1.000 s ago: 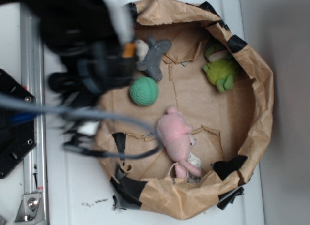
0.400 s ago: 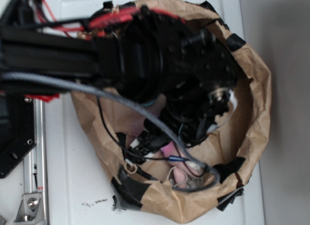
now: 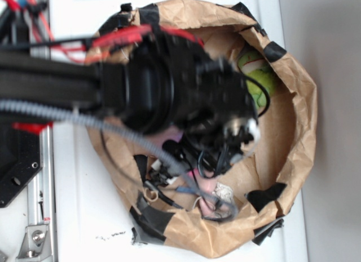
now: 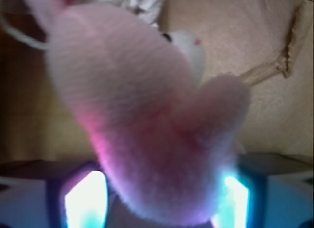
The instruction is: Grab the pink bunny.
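The pink bunny (image 4: 147, 120) fills the wrist view, lying on the brown paper floor (image 4: 274, 27), soft and blurred from closeness. My gripper (image 4: 159, 191) stands open around it, one lit fingertip (image 4: 83, 198) on its left and one on its right, the plush body filling the gap between them. In the exterior view my black arm (image 3: 169, 87) hangs over the paper basin and hides most of the bunny. Only a pink patch (image 3: 196, 174) and its white tag (image 3: 224, 190) peek out below the wrist.
The basin is a crumpled brown paper bag with black tape patches, its rim (image 3: 307, 121) raised all round. A lime-green frog plush (image 3: 256, 76) lies at the far right inside. Grey and red cables trail from the arm. A metal rail (image 3: 42, 183) runs along the left.
One second ago the arm was at the upper left, with the bunny, a green ball and a grey plush in plain sight. It has swung over the bag and settled over the bunny, hiding all three.
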